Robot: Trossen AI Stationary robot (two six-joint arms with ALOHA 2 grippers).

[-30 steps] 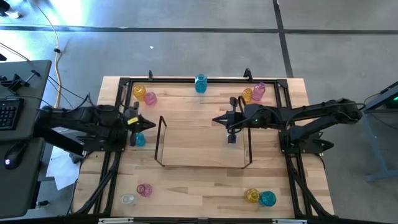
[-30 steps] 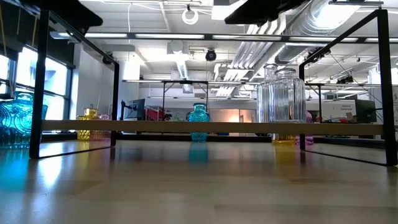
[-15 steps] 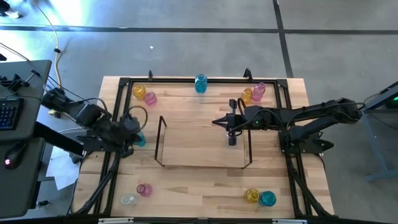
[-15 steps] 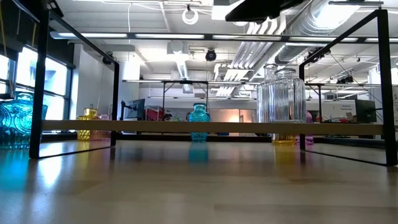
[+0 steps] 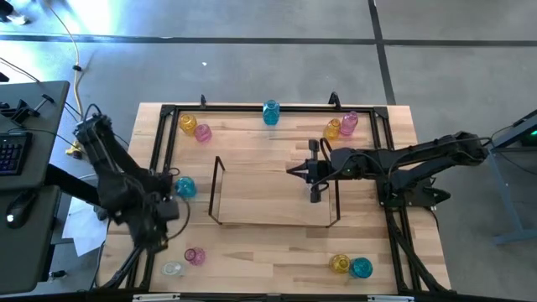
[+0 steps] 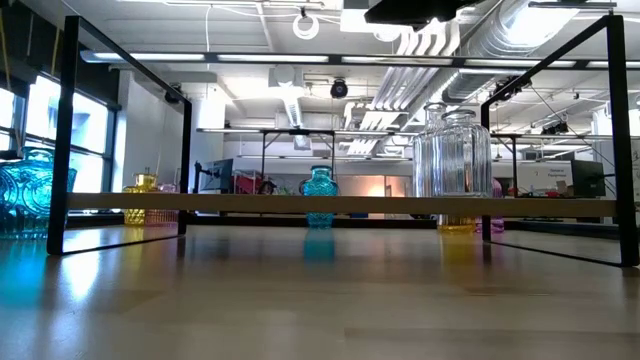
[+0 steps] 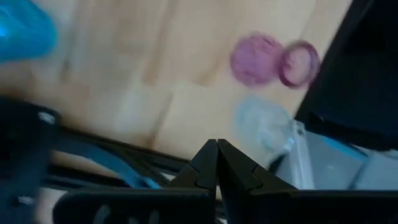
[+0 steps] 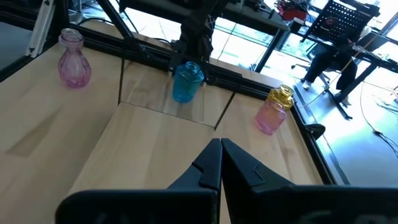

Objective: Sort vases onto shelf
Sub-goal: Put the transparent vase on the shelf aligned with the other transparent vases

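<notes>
Left gripper (image 7: pixel 217 144) jaws clenched, empty, above table's left edge. Right gripper (image 8: pixel 220 144) clenched, empty, over shelf (image 5: pixel 220 189).

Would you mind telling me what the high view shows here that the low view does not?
Only the high view shows both arms: the left gripper shut at the table's left edge, the right gripper shut over the shelf, plus the pink vase and clear vase lying near the front left corner. Only the low view shows the room behind and a tall clear vase. Both show the blue vase at the far edge.
</notes>
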